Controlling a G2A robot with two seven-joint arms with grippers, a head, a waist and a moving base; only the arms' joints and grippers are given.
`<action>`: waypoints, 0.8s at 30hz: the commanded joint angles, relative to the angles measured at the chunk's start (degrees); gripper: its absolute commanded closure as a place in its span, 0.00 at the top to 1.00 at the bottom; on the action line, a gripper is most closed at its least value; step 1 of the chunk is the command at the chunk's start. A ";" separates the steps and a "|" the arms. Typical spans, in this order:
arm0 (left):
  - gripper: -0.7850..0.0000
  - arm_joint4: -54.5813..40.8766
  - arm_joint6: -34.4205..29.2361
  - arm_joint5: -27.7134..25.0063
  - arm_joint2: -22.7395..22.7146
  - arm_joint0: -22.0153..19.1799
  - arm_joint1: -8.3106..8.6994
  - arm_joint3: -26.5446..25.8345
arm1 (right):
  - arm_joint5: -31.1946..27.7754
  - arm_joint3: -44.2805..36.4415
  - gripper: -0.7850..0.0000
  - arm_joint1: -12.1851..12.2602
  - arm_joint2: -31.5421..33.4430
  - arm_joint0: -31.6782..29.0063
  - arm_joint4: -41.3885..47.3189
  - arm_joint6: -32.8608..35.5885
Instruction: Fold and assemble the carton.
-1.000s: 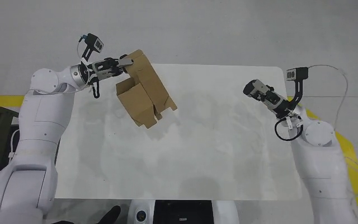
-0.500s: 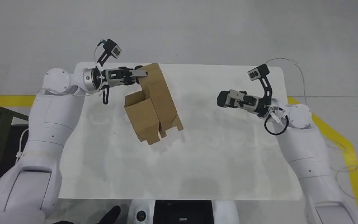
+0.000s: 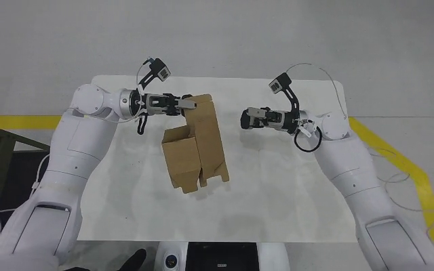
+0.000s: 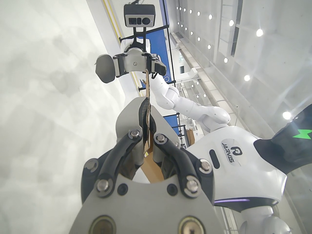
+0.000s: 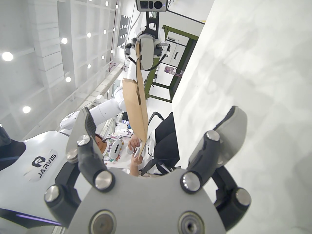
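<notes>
My left pincer (image 3: 188, 103) is clamped on the twelve o'clock flap of the half-opened carton (image 3: 196, 149), which is held over the table (image 3: 285, 196). My right pincer (image 3: 247, 119), spread wide, waits at the carton's two o'clock. Squaring-up stage, I reckon; next, the right needs a grip on the facing wall.

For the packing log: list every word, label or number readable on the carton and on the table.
carton: none; the faces that show are plain brown card with no print or label.
table: none; a plain white surface with no markings.
</notes>
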 commanded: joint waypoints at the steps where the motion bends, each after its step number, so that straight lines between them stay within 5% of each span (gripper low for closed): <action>1: 0.00 0.12 -0.35 0.29 0.34 -0.45 -0.12 0.49 | -0.65 1.49 1.00 -0.73 -1.42 1.21 0.36 -0.34; 17: 0.00 -2.00 0.00 0.07 0.66 -1.86 -0.73 3.54 | -2.57 4.03 1.00 -1.64 -2.57 2.64 0.81 -1.49; 24: 0.00 3.46 2.58 0.57 0.45 -1.38 -0.22 0.51 | 0.72 -3.46 1.00 -1.41 -2.98 0.80 -1.92 -1.33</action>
